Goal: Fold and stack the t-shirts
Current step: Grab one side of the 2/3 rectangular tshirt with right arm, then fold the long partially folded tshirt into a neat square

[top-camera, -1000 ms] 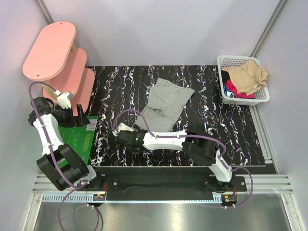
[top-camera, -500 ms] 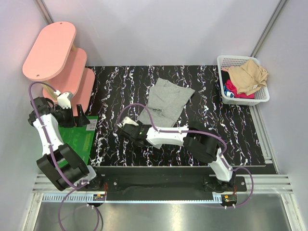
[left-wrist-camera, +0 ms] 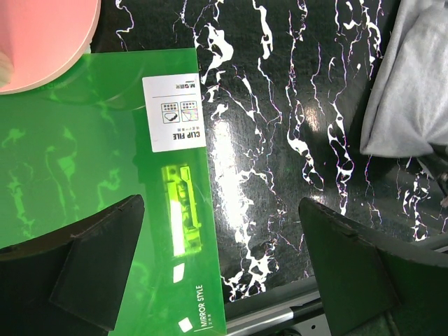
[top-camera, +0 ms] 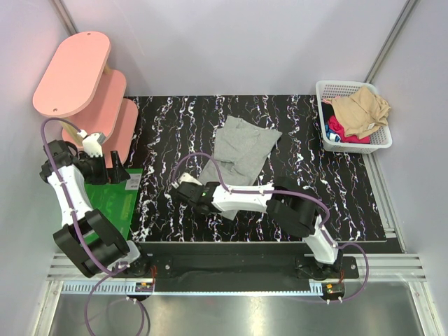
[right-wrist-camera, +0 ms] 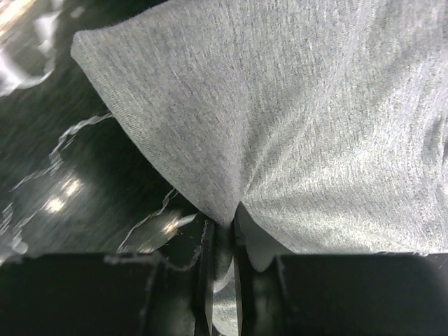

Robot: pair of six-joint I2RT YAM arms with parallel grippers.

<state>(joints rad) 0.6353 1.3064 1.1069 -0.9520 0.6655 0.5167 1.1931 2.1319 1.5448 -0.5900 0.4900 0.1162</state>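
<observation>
**At the shirt's near corner: right claw clenched on grey cloth**

Low in the right wrist view, the right claw (right-wrist-camera: 222,234) is clenched on a fold of the grey t-shirt (top-camera: 245,143). The cloth gathers into a pucker where it enters the narrow gap between the fingers. From that pinch the whole shirt spreads up and to the right, away from the claw.

From above, the shirt lies rumpled at the middle of the black marbled surface (top-camera: 315,189). Its long axis runs from lower left to upper right, and the right arm crosses its near end. Any lift or drag will likely carry the corner along that axis, over the shirt's own body.

The right arm is plainly the nearer one. At the left of the overhead frame the left claw (left-wrist-camera: 222,203) hangs released, fingers wide, over the edge of a green clip file (left-wrist-camera: 84,154), with the shirt's edge only at the far right of its view.

Other shirts sit heaped in the white basket (top-camera: 357,148) at upper right: a tan t-shirt (top-camera: 360,112) over a red one (top-camera: 336,128). A pink stand (top-camera: 73,73) occupies the upper left. Nothing stands between claw and shirt.
</observation>
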